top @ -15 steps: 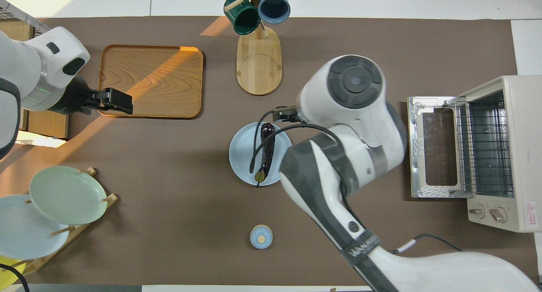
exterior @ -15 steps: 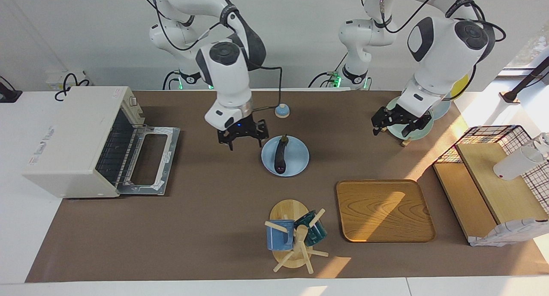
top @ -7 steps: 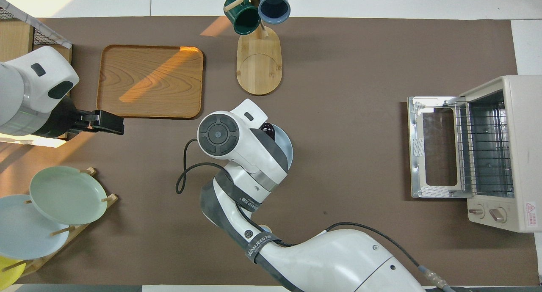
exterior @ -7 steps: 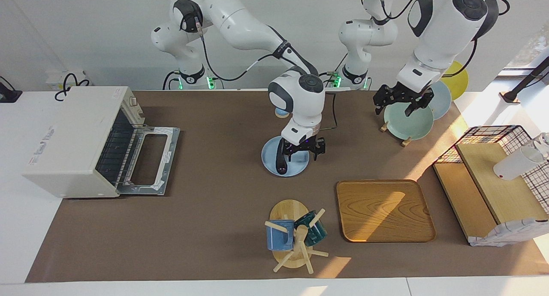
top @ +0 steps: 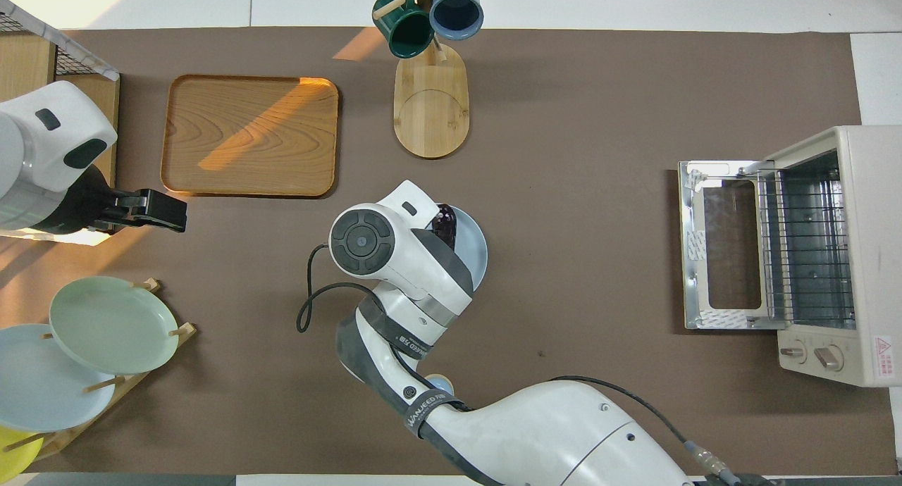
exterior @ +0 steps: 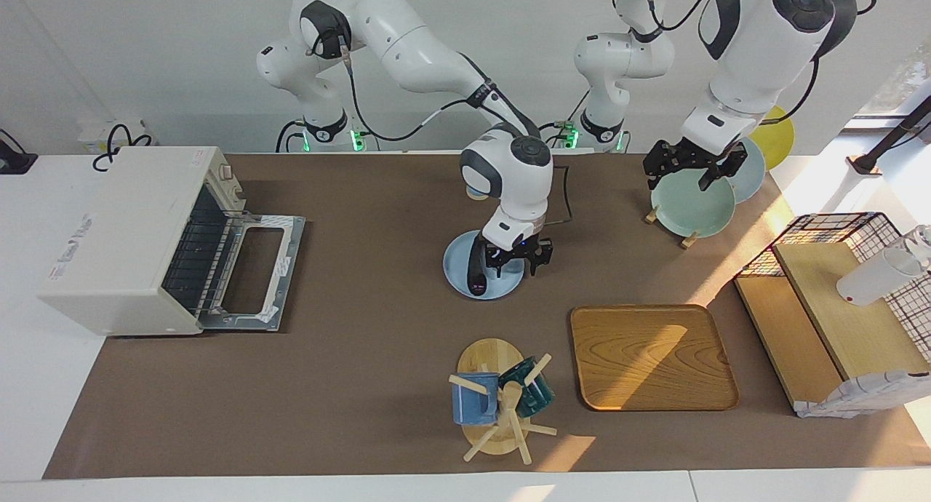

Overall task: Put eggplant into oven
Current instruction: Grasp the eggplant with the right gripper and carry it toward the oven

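Note:
The dark purple eggplant (exterior: 476, 272) lies on a light blue plate (exterior: 457, 278) in the middle of the table; in the overhead view only its end (top: 445, 222) shows past the arm. My right gripper (exterior: 518, 260) hangs low over the plate, open, just beside the eggplant toward the left arm's end, not gripping it. The white oven (exterior: 124, 233) stands at the right arm's end with its door (exterior: 251, 271) folded down and the wire rack (top: 803, 246) showing. My left gripper (exterior: 691, 169) waits, open and empty, raised over the table between the wooden tray and the plate rack.
A rack with green, blue and yellow plates (exterior: 691, 207) stands near the left arm's base. A wooden tray (exterior: 651, 356) and a mug tree (exterior: 502, 400) lie farther from the robots than the plate. A small blue lid (top: 440, 382) lies nearer. Shelves (exterior: 836, 320) fill the left arm's end.
My right gripper has moved from beside the plate, on the oven's side, to over the plate and come down next to the eggplant. My left gripper has risen and drawn back toward the plate rack.

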You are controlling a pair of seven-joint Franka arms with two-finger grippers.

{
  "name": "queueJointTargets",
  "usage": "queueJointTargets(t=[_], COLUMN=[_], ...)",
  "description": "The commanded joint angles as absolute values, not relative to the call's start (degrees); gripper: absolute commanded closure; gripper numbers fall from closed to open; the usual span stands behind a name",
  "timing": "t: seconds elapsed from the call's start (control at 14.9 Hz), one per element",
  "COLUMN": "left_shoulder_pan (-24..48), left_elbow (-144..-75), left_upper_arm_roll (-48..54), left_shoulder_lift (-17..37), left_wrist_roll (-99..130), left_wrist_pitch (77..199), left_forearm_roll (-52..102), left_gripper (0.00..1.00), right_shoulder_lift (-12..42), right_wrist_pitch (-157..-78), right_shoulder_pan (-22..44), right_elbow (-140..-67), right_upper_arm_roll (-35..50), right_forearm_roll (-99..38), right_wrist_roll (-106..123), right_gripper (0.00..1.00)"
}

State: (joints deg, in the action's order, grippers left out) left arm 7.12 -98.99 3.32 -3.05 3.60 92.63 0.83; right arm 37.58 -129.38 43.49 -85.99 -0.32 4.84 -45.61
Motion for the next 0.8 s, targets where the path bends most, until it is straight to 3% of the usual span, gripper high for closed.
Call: queueJointTargets(t=[0.0, 0.13, 0.27, 0.47, 0.74], left_shoulder_pan=[7.65, 7.56, 7.47, 7.03, 6.16], left_elbow=[-94.67, -93.52, -94.13, -95.36, -95.01], left_upper_arm_roll=[2.73, 2.72, 2.72, 2.81, 2.99], left_shoulder_lift=[-1.59, -0.88, -1.05, -1.32, -1.14], left_wrist_roll=[2.90, 2.90, 2.73, 1.59, 1.58], left_wrist_pitch=[90.18, 90.26, 90.61, 92.02, 91.41], left_forearm_roll=[-0.70, -0.79, -0.70, -0.70, -0.70], left_gripper=[0.00, 0.00, 0.00, 0.00, 0.00], right_shoulder_lift=[36.83, 36.74, 36.48, 36.30, 34.99], right_wrist_pitch=[-130.96, -130.96, -129.82, -125.97, -113.59], right_shoulder_pan=[43.42, 43.42, 43.42, 43.42, 41.75], right_elbow=[-87.71, -88.07, -87.54, -85.70, -81.40], right_upper_arm_roll=[0.00, 0.00, 0.00, 0.00, -0.26], right_forearm_roll=[5.19, 5.19, 5.36, 6.15, 12.21], right_wrist_roll=[-47.11, -47.11, -47.11, -46.85, -39.06], right_gripper=[0.28, 0.48, 1.00, 1.00, 1.00])
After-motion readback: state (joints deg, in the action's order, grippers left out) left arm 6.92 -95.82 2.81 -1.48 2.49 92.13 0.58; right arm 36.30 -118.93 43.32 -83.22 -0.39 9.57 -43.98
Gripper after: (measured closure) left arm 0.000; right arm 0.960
